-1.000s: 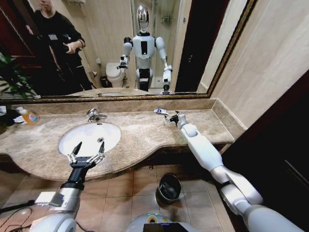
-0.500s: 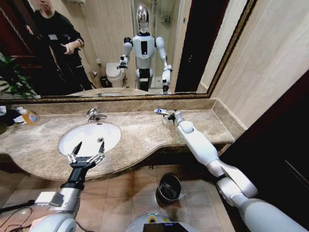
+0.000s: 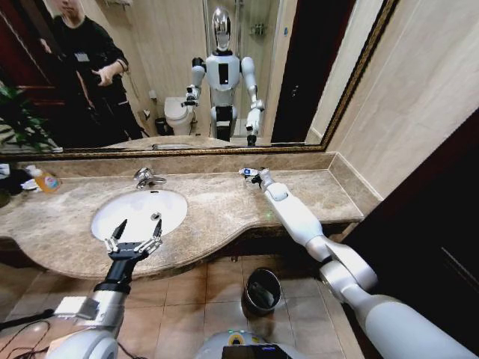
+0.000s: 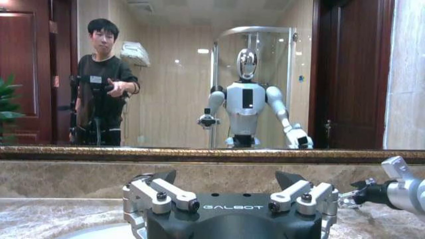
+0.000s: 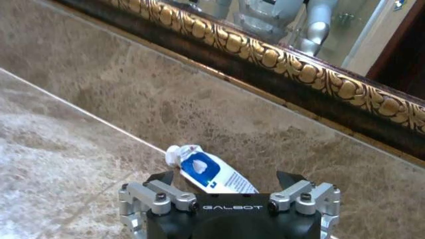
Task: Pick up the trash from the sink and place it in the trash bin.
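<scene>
Right gripper point(image 5: 229, 191) at centre-bottom of the right wrist view, fingers spread apart, nothing held; in the head view the right gripper point(image 3: 255, 177) sits upper centre, arm stretched out over the counter toward the mirror wall. Directly ahead of it, lying flat between the open fingers, a small white-and-blue squeeze tube point(image 5: 209, 172) with its white cap end pointing to the left. Long axis runs mostly across the gripper's line of approach, slightly skewed; judged: the fingers straddle it along its length, so a short advance and a close should take it. Same tube shows as a small white-blue bit point(image 3: 248, 173) just beside the fingertips, near the backsplash. Resting surface: beige-brown marble countertop point(image 3: 224, 206). Left gripper point(image 3: 134, 238) lower left of the head view, fingers open, empty, hovering at the near rim of the white oval porcelain sink point(image 3: 138, 211); well apart from the tube, so the right arm is plainly nearer. Small round black trash bin point(image 3: 263, 290) on the tiled floor, bottom centre, below the counter edge.
</scene>
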Tool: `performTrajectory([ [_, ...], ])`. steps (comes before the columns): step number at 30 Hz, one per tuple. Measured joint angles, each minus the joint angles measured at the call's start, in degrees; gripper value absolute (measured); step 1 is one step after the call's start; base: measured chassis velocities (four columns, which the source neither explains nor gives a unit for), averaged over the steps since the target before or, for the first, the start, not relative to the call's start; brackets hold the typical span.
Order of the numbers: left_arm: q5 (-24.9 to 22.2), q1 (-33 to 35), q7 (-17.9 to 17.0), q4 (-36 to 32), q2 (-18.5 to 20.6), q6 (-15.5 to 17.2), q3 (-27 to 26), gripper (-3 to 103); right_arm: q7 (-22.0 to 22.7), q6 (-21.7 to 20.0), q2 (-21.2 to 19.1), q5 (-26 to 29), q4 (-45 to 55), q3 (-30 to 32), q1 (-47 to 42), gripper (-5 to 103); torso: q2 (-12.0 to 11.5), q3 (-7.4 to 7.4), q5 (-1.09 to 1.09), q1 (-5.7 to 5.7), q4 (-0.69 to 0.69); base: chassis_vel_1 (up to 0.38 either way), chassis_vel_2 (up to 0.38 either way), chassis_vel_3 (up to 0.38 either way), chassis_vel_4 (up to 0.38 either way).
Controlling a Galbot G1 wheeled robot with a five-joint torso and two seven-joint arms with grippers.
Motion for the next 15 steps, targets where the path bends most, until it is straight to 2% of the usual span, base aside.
performTrajectory([
  [15, 0.0, 0.0, 0.0, 0.0, 0.0, 0.0, 0.0, 100, 1.3, -1.6, 0.1, -5.9, -3.1, 0.3, 1.2, 100, 0.0, 0.00, 0.00, 0.00, 0.00, 0.000, 0.000, 0.000, 0.000],
])
